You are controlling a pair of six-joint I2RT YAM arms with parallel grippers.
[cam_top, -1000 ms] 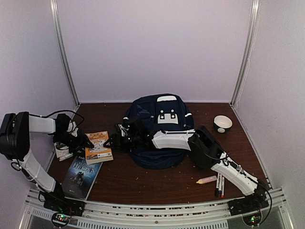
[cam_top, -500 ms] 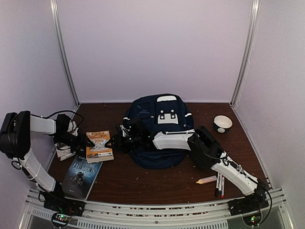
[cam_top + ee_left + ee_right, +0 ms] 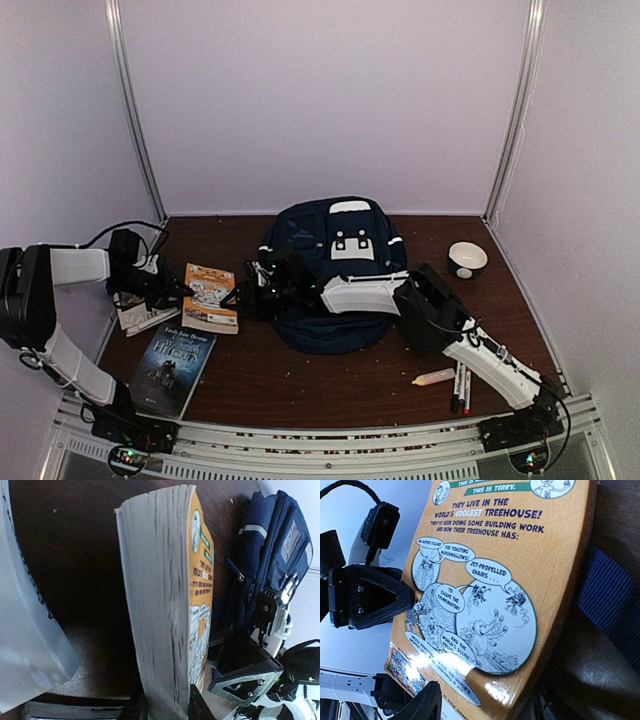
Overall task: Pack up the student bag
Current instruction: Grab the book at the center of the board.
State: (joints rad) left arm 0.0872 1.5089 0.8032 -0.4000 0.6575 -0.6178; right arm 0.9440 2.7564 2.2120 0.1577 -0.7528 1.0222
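Since 1 second earlier, the left pincer [image 3: 185, 292] had narrowed onto the orange book [image 3: 211, 298], and the book had turned and shifted a little toward the back of the bench [image 3: 300, 385]. In the left wrist view the 2 fingers sat on either side of the book's page edge, clamping it. The book stood tilted, with its cover facing the right arm.

The right pincer [image 3: 242, 298] hovered just beside the book's other edge. In its own wrist view the jaws stood apart around the book's lower corner, but whether they pressed on it could not be told.

Behind that pincer, the student bag [image 3: 335, 255] lay in the middle of the bench toward the back wall, and the right arm stretched across its near part.

1 dark book [image 3: 170, 365] lay at the near left, and white papers [image 3: 140, 318] lay under the left pincer. 1 bowl [image 3: 467, 259] stood at the far right, well apart from the bag. 2 pens [image 3: 460, 388] and 1 pale tube [image 3: 433, 377] lay by the right forearm.
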